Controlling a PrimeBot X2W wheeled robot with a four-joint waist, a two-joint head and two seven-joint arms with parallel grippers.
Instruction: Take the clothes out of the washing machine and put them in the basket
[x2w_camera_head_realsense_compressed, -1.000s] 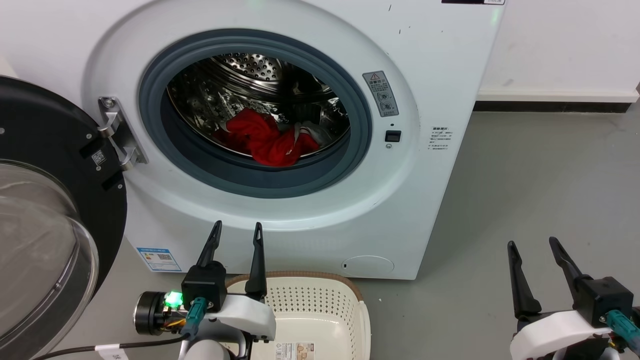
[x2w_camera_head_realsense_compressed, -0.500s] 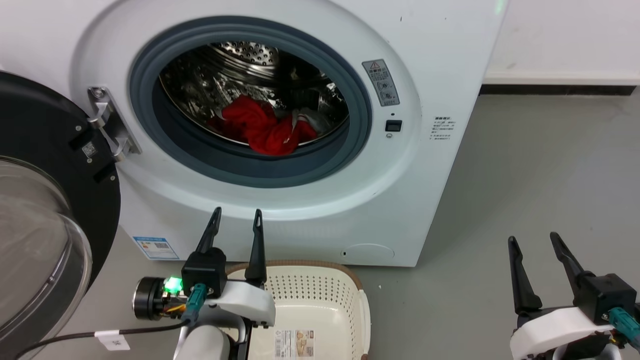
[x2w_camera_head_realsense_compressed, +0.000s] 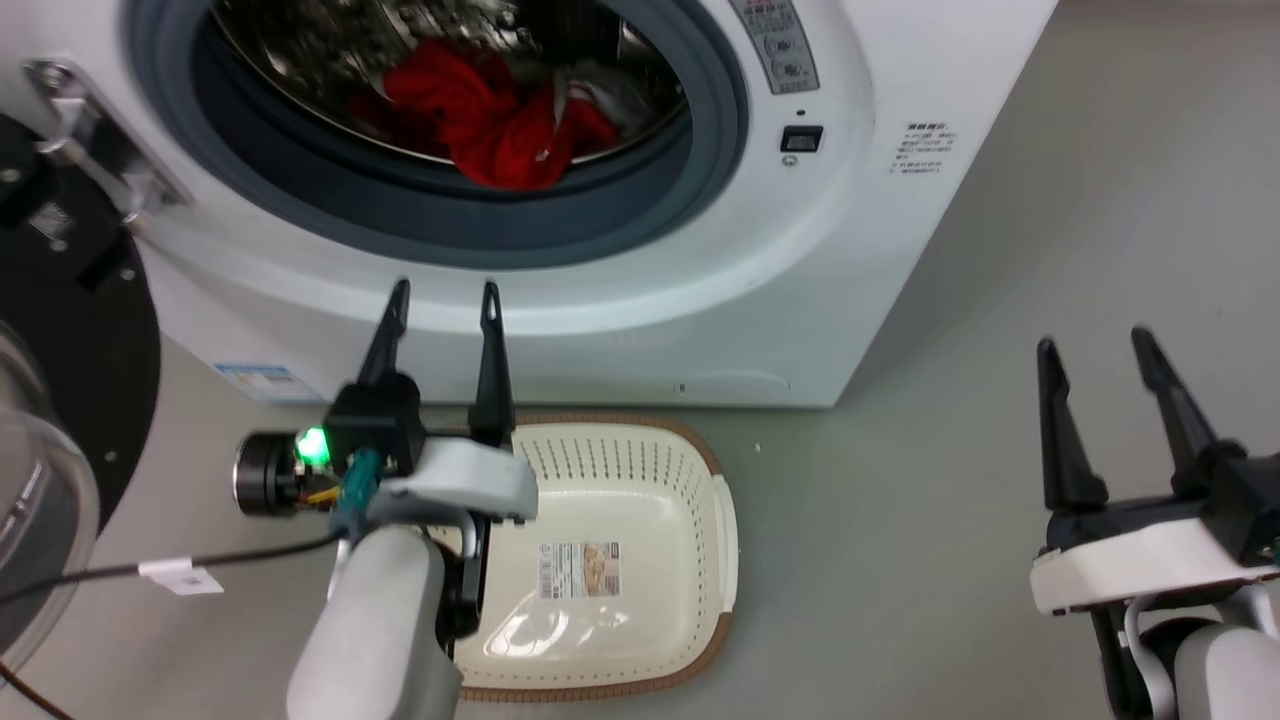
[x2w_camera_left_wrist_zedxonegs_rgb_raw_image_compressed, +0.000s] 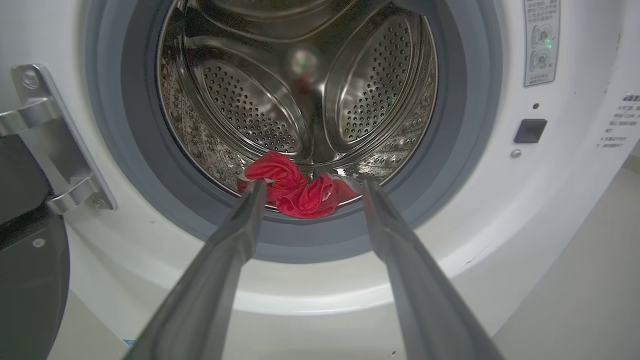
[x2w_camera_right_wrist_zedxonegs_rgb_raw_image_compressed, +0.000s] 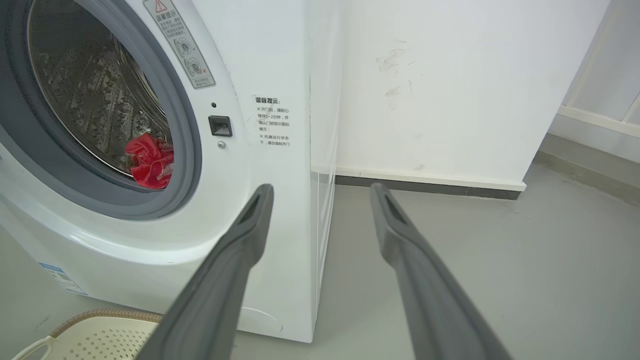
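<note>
The white washing machine (x2w_camera_head_realsense_compressed: 860, 250) stands with its round door swung open. Red clothes (x2w_camera_head_realsense_compressed: 480, 115) with some white lie bunched at the front of the steel drum (x2w_camera_left_wrist_zedxonegs_rgb_raw_image_compressed: 300, 100), also as clothes (x2w_camera_left_wrist_zedxonegs_rgb_raw_image_compressed: 295, 187) and clothes (x2w_camera_right_wrist_zedxonegs_rgb_raw_image_compressed: 147, 167). The cream basket (x2w_camera_head_realsense_compressed: 640, 560) with a brown rim sits on the floor before the machine, holding only its label. My left gripper (x2w_camera_head_realsense_compressed: 445, 305) is open, above the basket's far left corner, fingers pointing at the drum opening. My right gripper (x2w_camera_head_realsense_compressed: 1095, 355) is open over bare floor to the right of the machine.
The black-rimmed glass door (x2w_camera_head_realsense_compressed: 60, 400) hangs open at the left on its metal hinge (x2w_camera_head_realsense_compressed: 80, 130). A cable with a white tag (x2w_camera_head_realsense_compressed: 180, 575) trails from my left arm. Grey floor (x2w_camera_head_realsense_compressed: 950, 500) spreads to the right; a white wall (x2w_camera_right_wrist_zedxonegs_rgb_raw_image_compressed: 450, 85) stands beyond.
The camera has tilted down and nearer, so the washer slid up the picture and the whole basket came into sight. Both grippers stay open; the clothes lie as before.
</note>
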